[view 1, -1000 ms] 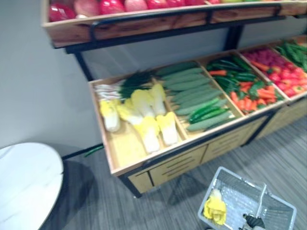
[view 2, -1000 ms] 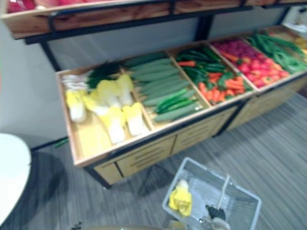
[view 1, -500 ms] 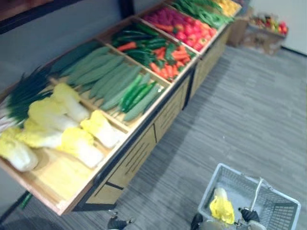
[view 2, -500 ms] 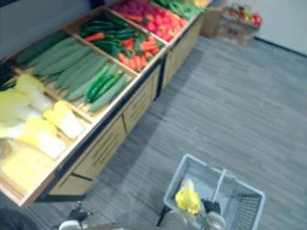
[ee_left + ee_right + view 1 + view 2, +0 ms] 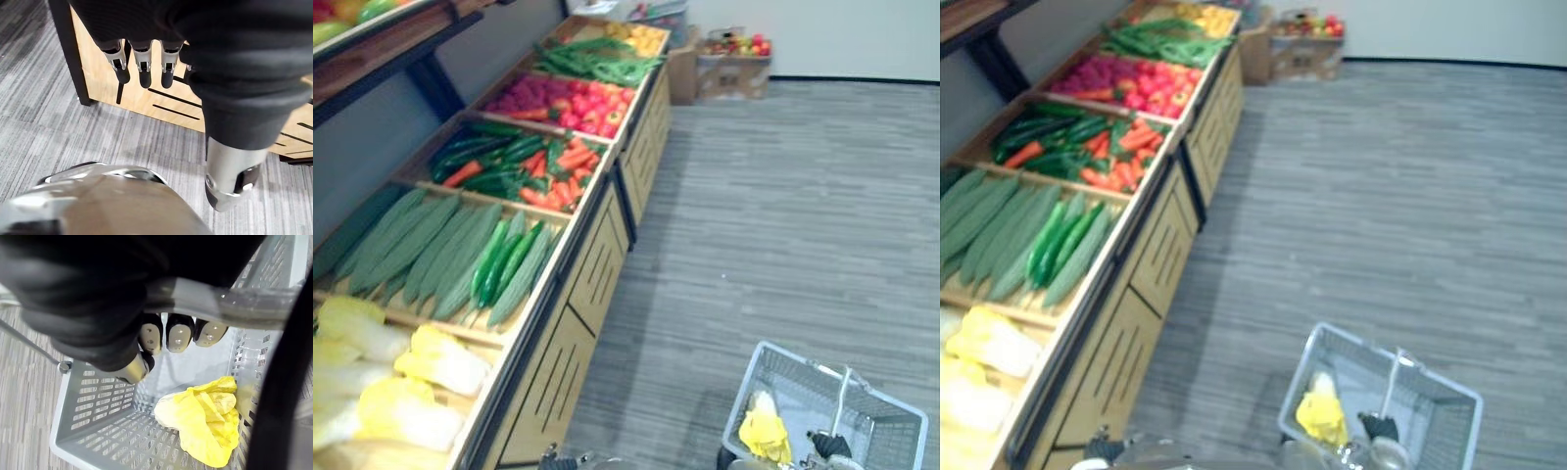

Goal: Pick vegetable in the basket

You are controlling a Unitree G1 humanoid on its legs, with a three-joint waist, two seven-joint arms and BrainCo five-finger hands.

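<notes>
The basket (image 5: 901, 416) hangs from the right hand above the grey floor (image 5: 783, 196) at the low right of the eye views, and its near side is cut off by the picture's edge. One yellow cabbage (image 5: 205, 426) lies inside on the bottom, against a side wall. From above, the near wall hides its lower part.

The right hand (image 5: 176, 338) has its fingers curled round the handle (image 5: 234, 303). In the eye views it is just a dark spot at the handle's lower end, so the grip can be read in the wrist view alone.

The left hand (image 5: 140, 61) hangs in front of the wooden stand (image 5: 597, 274), fingers loose and a little apart, thumb straight, holding nothing.

On the stand, the cabbages (image 5: 431, 362) are cut off at the left edge. Next to them are cucumbers (image 5: 460, 255). The far compartments hold green, orange and red produce, too small to name with certainty.
</notes>
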